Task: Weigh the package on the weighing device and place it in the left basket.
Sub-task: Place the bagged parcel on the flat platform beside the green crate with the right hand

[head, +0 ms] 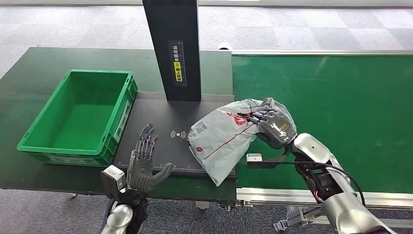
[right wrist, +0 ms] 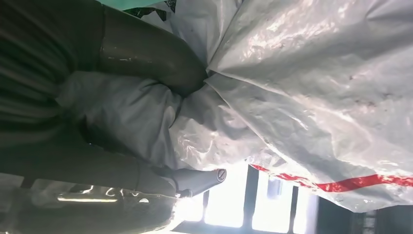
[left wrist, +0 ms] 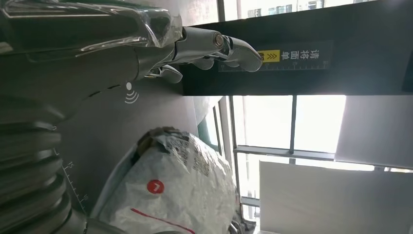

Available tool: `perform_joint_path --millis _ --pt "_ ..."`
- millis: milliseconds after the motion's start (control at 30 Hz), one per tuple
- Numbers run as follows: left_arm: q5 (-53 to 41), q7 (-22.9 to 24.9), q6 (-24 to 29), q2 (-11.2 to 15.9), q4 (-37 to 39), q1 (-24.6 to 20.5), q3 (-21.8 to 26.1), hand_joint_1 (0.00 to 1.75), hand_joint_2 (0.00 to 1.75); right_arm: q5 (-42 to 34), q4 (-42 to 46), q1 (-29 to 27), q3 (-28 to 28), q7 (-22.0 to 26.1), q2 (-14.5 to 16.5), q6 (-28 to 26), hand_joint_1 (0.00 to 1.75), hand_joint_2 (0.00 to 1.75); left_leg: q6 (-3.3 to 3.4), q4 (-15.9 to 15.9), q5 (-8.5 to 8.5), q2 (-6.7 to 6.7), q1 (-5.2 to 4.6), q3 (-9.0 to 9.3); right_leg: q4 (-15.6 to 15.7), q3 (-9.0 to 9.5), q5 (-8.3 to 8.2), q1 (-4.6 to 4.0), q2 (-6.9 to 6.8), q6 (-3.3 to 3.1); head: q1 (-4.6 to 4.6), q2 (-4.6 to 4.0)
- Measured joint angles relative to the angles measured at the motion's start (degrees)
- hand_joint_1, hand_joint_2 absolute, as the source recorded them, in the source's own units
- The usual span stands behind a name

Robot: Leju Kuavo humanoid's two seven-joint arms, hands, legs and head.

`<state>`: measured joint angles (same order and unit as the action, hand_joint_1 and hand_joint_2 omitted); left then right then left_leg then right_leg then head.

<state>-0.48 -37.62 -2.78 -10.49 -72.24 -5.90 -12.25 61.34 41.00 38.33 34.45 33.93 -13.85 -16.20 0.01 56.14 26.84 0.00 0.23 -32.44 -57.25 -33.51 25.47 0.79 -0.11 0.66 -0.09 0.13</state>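
- My right hand has a fistful of the grey poly mailer package; it's crumpled, with red stripes and a red round logo.
- The bag sprawls from my right hand onto the black weighing platform, its near corner hanging off the edge.
- My left hand is loose, fingers spread, holding nothing, just beside the bag.
- The green basket sits past my left hand.

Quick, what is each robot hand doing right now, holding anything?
Left robot hand: open, fingers apart, holding nothing, over the black scale.
Right robot hand: gripping the grey plastic package.
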Motion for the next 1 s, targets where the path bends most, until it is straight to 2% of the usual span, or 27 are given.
perform_joint_path --millis 367,533,633,667,700,800,867,1000 --pt "0.3 -0.1 -0.1 -0.3 3.0 -2.6 -2.4 0.00 1.75 0.4 -12.0 5.2 5.8 -0.6 13.0 1.5 1.75 1.75 -0.02 0.0 -0.02 0.07 0.01 0.01 0.0 -0.04 0.00 -0.02 0.07 -0.01 0.00 0.00" --pt "0.3 -0.1 -0.1 -0.3 3.7 -2.9 -2.7 0.00 1.75 0.5 -14.4 6.0 7.2 -0.9 15.5 1.9 1.75 1.75 -0.02 0.0 -0.02 0.06 0.00 -0.03 0.0 -0.04 0.00 0.00 0.07 0.00 0.01 0.00" --pt "0.4 -0.1 -0.3 -0.3 4.0 -3.1 -2.8 0.00 1.75 0.9 -15.6 6.4 8.0 -1.7 16.6 4.7 1.75 1.75 -0.02 0.0 -0.02 0.06 -0.01 -0.03 0.0 -0.04 0.00 0.01 0.08 0.00 0.01 0.00" --pt "0.5 0.0 -0.4 -0.3 4.1 -3.2 -2.8 0.00 1.75 1.1 -16.1 6.6 8.4 -2.5 17.0 6.5 1.68 1.75 -0.02 0.0 -0.02 0.06 -0.01 -0.02 0.0 -0.05 0.00 0.00 0.08 0.00 0.01 0.00" --pt "0.5 0.0 -0.5 -0.3 4.2 -3.3 -2.9 0.00 1.75 1.1 -16.7 6.7 8.8 -3.6 17.5 8.5 1.36 1.75 -0.02 0.0 -0.02 0.06 0.00 -0.02 0.0 -0.05 0.00 0.00 0.08 0.00 0.01 0.00" --pt "0.5 0.3 -0.7 -0.2 4.6 -3.7 -3.2 0.00 1.75 0.6 -18.3 7.1 9.7 -7.7 18.6 13.9 0.17 1.75 -0.02 0.0 -0.02 0.05 0.00 -0.02 0.0 -0.06 0.00 -0.01 0.07 0.00 0.01 0.00" --pt "0.6 0.4 -0.7 -0.1 4.9 -3.9 -3.4 0.00 1.75 -0.6 -19.2 7.4 10.0 -10.3 18.9 15.9 0.01 1.75 -0.02 0.0 -0.02 0.06 0.00 0.00 0.0 -0.06 0.00 -0.01 0.08 0.00 0.01 0.00" --pt "1.1 0.4 -0.8 0.2 5.8 -4.3 -3.6 0.00 1.75 -4.5 -20.4 8.1 9.5 -12.4 18.8 16.9 0.00 1.75 -0.02 0.0 -0.02 0.06 0.00 0.01 0.0 -0.05 0.00 0.00 0.08 0.00 0.00 0.00"
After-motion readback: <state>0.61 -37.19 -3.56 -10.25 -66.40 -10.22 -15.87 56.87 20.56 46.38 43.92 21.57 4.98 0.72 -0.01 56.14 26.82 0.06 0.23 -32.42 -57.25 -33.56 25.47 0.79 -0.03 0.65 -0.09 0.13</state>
